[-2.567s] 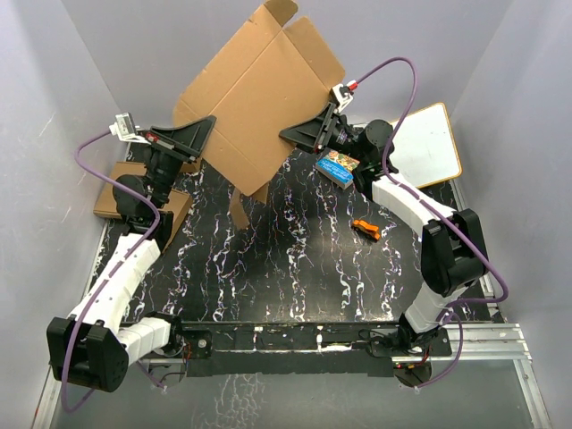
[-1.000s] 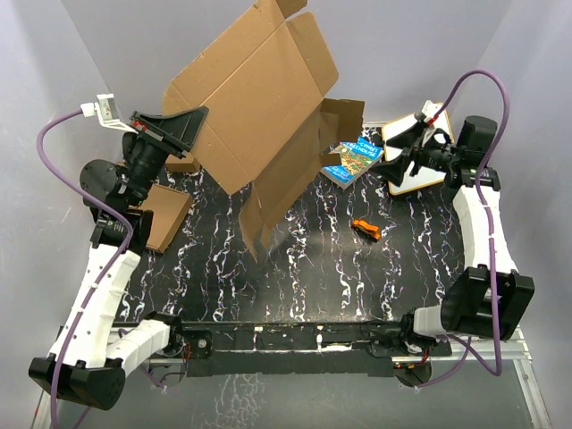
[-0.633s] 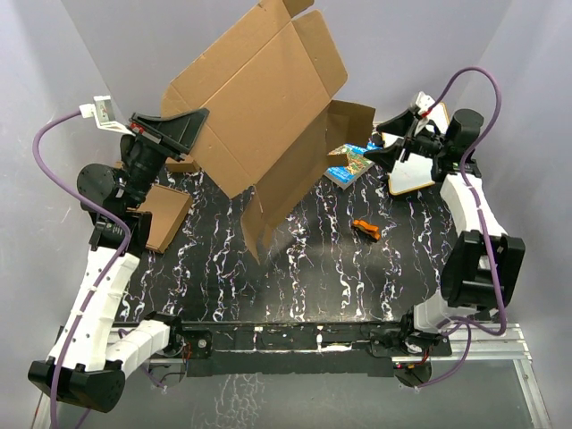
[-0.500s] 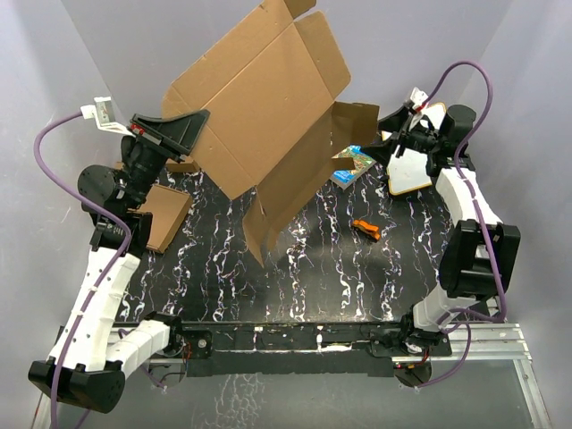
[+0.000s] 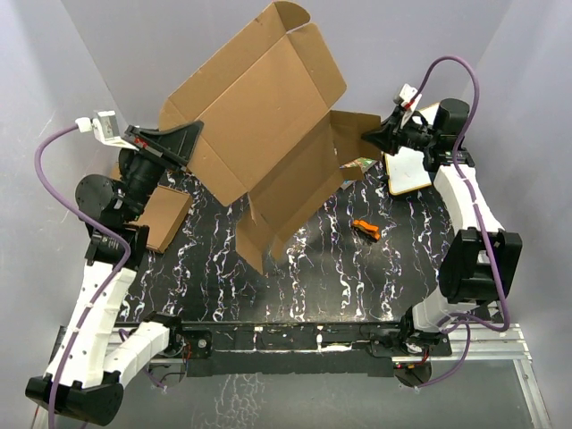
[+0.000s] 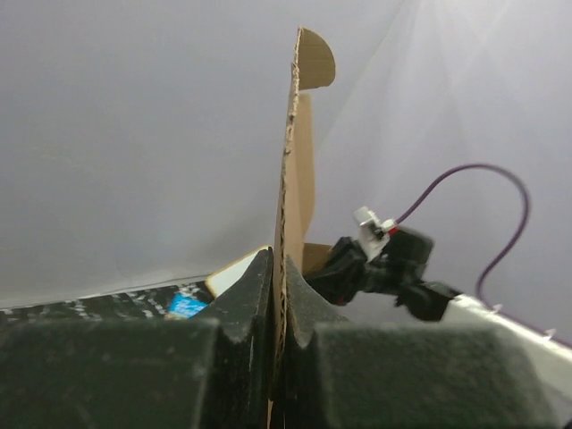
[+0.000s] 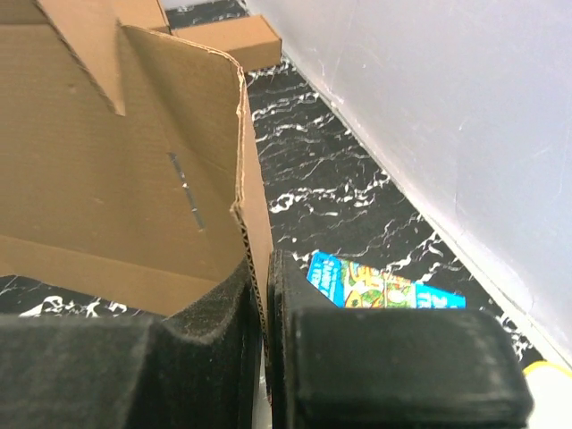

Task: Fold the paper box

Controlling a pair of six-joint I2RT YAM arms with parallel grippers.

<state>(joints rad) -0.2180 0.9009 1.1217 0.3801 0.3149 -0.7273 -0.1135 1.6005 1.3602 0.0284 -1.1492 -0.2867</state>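
Your right gripper [image 5: 366, 136] has swung in and clamped the right flap of the paper box [image 5: 259, 107]; your left gripper [image 5: 190, 143] stays clenched on its left edge, holding it tilted over the table [image 5: 340, 268].

The left arm [image 5: 98, 295] and right arm [image 5: 460, 192] are white with black joints. A purple cable [image 5: 49, 152] loops off each. The left hand [image 5: 192, 146] and right hand [image 5: 366, 136] are black.
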